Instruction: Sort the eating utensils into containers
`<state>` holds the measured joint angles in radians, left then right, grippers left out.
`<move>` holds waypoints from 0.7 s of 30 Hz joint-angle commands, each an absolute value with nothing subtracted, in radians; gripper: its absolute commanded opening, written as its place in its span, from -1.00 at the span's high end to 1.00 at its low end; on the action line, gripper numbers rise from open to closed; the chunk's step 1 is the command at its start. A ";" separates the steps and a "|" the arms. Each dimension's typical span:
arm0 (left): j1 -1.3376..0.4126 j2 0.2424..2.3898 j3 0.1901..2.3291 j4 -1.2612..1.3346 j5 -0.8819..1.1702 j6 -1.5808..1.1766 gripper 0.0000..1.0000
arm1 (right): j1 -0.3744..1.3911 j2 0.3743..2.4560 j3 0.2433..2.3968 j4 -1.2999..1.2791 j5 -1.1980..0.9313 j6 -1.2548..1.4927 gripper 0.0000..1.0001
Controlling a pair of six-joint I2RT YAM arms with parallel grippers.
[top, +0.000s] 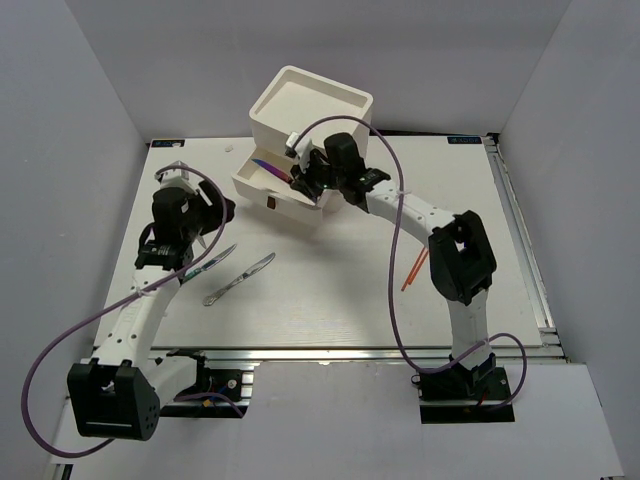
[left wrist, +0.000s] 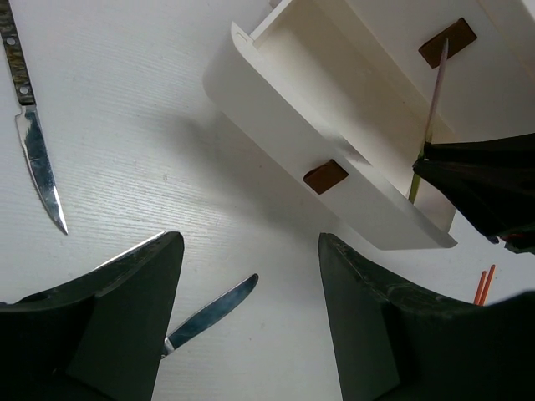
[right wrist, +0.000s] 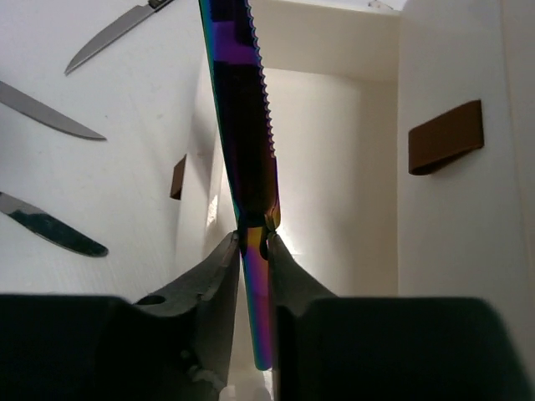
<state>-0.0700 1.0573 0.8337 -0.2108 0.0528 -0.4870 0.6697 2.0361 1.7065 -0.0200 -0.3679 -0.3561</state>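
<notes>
My right gripper (right wrist: 253,242) is shut on the handle of an iridescent purple-blue serrated knife (right wrist: 242,125), blade pointing into an open white drawer (right wrist: 334,167). From above, that gripper (top: 300,180) hovers at the pulled-out drawer (top: 258,188) of the white drawer unit (top: 310,100), and the knife (top: 270,170) lies over the drawer. The left gripper (left wrist: 251,251) stands open above the table, left of the drawer (left wrist: 284,125); a silver knife blade (left wrist: 213,309) lies below its gap, untouched. Two silver knives (top: 240,278) rest beside the left gripper (top: 220,213).
Two orange chopsticks (top: 415,270) lie on the table by the right arm. A dark-handled knife (left wrist: 33,150) lies to the left. Dark red pulls (left wrist: 325,176) mark the drawer fronts. Three knives (right wrist: 46,113) show left of the drawer.
</notes>
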 commanded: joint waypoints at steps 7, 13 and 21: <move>0.041 1.167 0.939 -0.276 0.107 -0.514 -0.28 | 0.643 1.990 1.816 0.006 -0.481 -0.319 -0.15; 0.149 1.317 1.038 -0.337 0.193 -0.561 0.20 | 0.574 1.957 1.948 -0.103 -0.827 -0.334 -0.34; 0.196 1.692 1.264 -0.437 0.137 -0.535 -0.33 | 0.468 1.888 1.901 -0.193 -0.884 -0.365 -0.46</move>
<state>0.1932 1.6329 1.1889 -0.3885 0.1623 -0.5499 0.4980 1.9434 1.9156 -0.1406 -0.8204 -0.3500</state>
